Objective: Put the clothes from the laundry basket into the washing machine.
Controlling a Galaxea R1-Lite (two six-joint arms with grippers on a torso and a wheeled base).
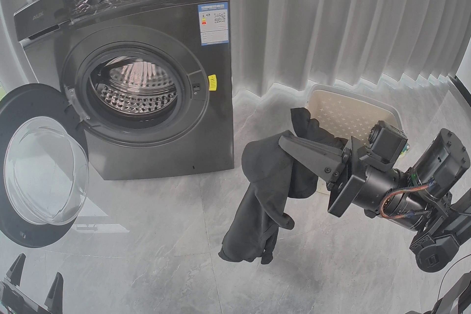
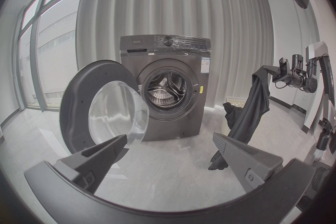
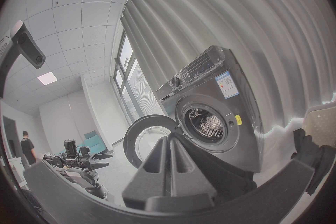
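My right gripper [image 1: 289, 143] is shut on a black garment [image 1: 265, 197], which hangs in long folds above the floor in front of the cream laundry basket [image 1: 353, 111]. More dark cloth [image 3: 311, 158] drapes over the basket's rim [image 3: 320, 121]; I cannot tell if it is the same piece. The grey washing machine [image 1: 147, 60] stands to the left with its round door [image 1: 41, 168] swung wide and its steel drum [image 1: 135, 87] showing. My left gripper [image 2: 169, 139] is open and holds nothing, low down near the door, facing the machine [image 2: 168, 84].
Pale pleated curtains [image 1: 343, 11] run behind the machine and the basket. Grey tiled floor [image 1: 171, 231] lies free between the hanging garment and the machine's front. The open door juts out into the space at the machine's left.
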